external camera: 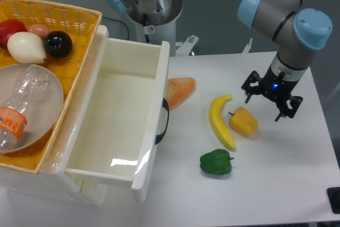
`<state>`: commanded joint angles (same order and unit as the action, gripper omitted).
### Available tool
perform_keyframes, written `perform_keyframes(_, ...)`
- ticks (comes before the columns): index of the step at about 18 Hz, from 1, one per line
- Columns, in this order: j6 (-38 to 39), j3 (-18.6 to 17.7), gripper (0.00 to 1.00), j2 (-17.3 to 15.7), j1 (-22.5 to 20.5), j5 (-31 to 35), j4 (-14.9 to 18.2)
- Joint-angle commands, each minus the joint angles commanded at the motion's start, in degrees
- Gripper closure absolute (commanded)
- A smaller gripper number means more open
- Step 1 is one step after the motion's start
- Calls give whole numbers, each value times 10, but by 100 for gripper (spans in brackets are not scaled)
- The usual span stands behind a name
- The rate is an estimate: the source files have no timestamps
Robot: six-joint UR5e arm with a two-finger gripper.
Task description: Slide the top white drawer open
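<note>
Above the white table (pixel 276 174), the arm's downward-pointing tool (pixel 272 102) hangs spread, gripping nothing.

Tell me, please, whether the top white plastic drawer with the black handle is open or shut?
Open. The top white plastic drawer stands pulled far out from the cabinet, its deep tray exposed and visibly empty, its curved black handle facing the table.

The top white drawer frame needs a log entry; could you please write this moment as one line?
top white drawer: pulled out, empty | claw: open, holding nothing, above table right of yellow pepper | task: done
</note>
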<state>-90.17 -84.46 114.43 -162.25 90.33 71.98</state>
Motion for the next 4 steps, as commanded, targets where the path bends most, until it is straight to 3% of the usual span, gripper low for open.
perform_keyframes(4,-2,5,0,16,0,13,-1)
